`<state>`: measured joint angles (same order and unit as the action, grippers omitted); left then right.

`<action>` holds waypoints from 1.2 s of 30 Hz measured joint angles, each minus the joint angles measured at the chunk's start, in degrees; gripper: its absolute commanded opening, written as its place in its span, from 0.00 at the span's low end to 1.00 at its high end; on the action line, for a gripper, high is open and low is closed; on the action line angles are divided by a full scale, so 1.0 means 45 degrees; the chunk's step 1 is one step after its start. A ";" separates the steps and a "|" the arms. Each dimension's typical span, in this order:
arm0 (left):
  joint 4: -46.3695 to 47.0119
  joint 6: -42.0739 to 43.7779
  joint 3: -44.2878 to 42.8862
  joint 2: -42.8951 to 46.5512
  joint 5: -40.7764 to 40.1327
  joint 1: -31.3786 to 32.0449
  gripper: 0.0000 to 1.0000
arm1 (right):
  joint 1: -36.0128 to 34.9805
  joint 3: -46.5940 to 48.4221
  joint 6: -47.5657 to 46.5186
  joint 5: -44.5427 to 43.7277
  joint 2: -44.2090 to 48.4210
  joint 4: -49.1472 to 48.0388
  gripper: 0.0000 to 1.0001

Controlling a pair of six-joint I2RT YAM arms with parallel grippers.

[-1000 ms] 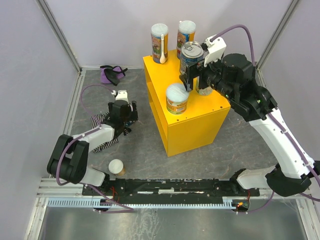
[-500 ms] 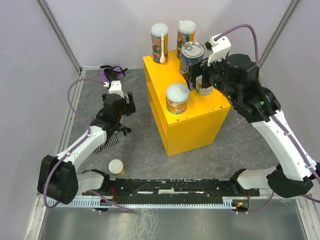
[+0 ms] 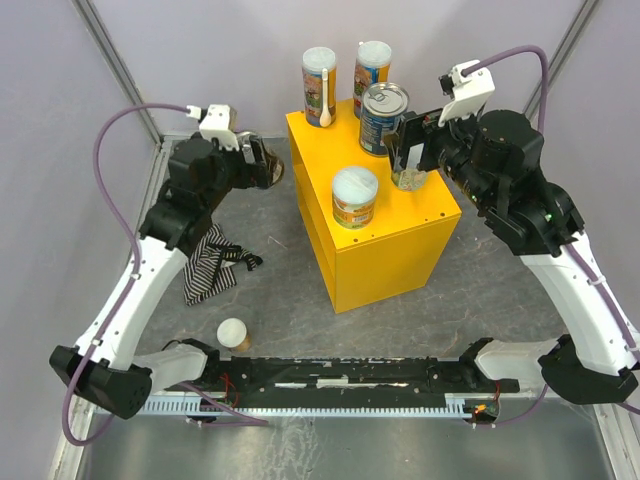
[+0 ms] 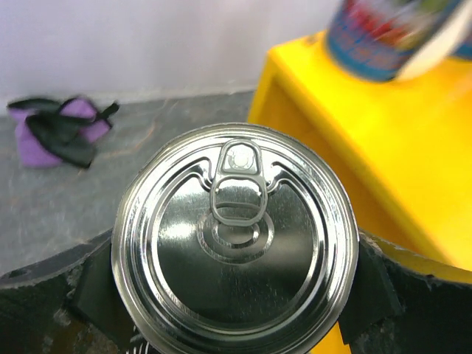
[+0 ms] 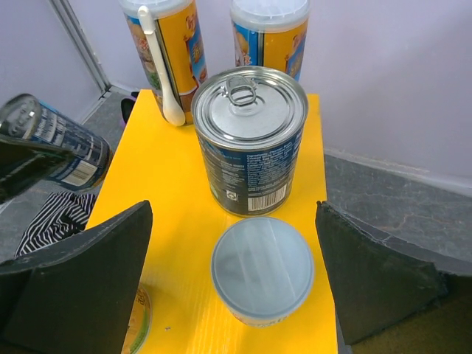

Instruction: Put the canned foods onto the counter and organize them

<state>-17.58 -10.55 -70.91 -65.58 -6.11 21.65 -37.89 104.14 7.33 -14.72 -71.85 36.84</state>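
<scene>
While the left gripper [image 3: 260, 162], jaws wide around a silver-topped tin [image 4: 234, 243], holds it at upper left of the top view, short of the yellow counter [image 3: 400, 220], the right gripper [image 5: 232, 243] hangs wide open and empty over a pale-lidded tub [image 5: 263, 269]. Next, probably: lower the tin onto bare counter.

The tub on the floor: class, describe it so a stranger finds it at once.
Find the yellow cabinet. On the grey floor to its left, between the striped cloth and the arms' bases, sits a small tub. Alone there, it has a pale lid.
</scene>
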 measured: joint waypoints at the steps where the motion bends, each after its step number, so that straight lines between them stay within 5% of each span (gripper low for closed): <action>1: -0.0374 0.0121 -0.0588 -0.0087 0.0248 0.0073 0.03 | 0.0000 0.0029 0.0010 -0.0068 0.0000 0.0000 0.99; 12: -0.3759 0.1054 -0.6790 -0.1457 0.3167 0.0457 0.03 | 0.0000 0.0869 0.0034 -0.0418 -0.0131 0.0097 0.99; 25: -0.4469 0.1545 -0.8544 -0.3050 0.4347 0.1792 0.03 | 0.0000 0.1394 0.0078 -0.0539 -0.0170 0.0219 0.99; 36: -0.5396 0.2890 -1.0550 -0.5003 0.3021 0.3750 0.03 | 0.0000 0.1627 0.0044 -0.0559 -0.0408 0.0398 0.99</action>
<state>-41.87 2.46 -118.39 -88.09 7.49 38.52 -37.89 111.46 7.53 -17.23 -73.69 38.63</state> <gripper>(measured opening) 0.947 0.994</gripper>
